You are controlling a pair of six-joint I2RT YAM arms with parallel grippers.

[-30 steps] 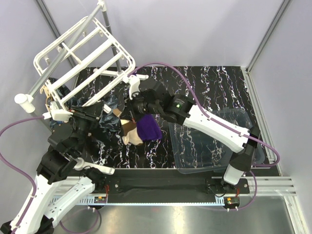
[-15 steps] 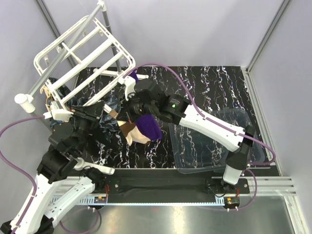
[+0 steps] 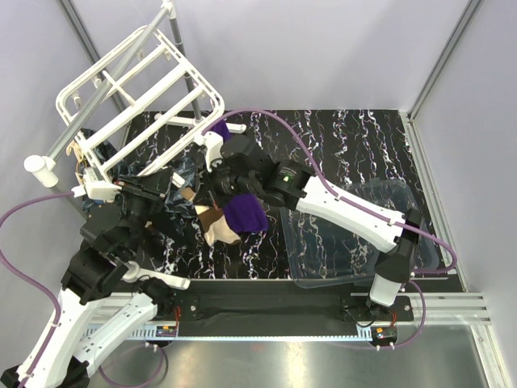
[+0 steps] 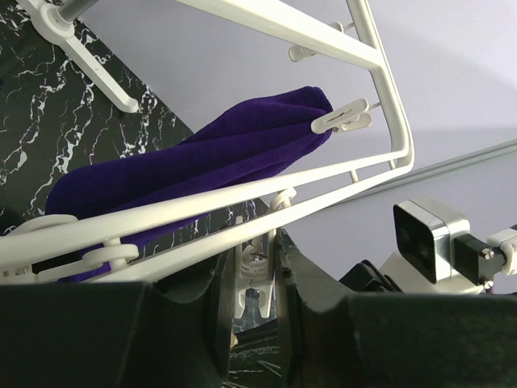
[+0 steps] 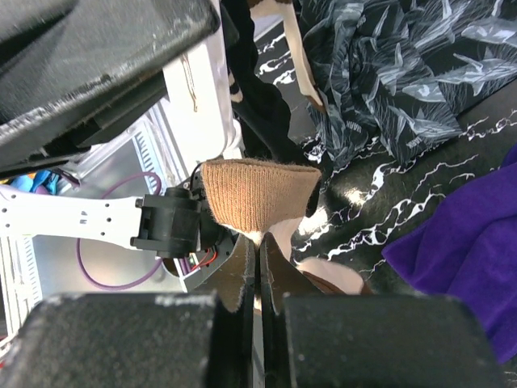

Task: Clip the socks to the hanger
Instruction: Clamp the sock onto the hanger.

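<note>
Clipping sock | our left gripper (image 4: 252, 271) pinches narrow on a white clip (image 4: 255, 301) at the edge of the hanger (image 4: 390, 105) | our right gripper (image 5: 258, 255), closed tight, holds the beige sock (image 5: 257, 194) near it | we judge: squeeze clip wide, seat cuff deep, release left first.

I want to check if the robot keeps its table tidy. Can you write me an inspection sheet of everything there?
Surface: black table with white veins.
Job's things: white hanger tilted at the back left; purple sock hanging from one of its clips; beige sock with a brown cuff, not clipped yet.
Clutter: clear bin on the right; black patterned bag near the hanger.
Grippers: left gripper shut on a white clip; right gripper shut on the beige sock.
Cables: purple cables loop from both arms.
Surroundings: grey pole by the hanger; pale walls.
</note>
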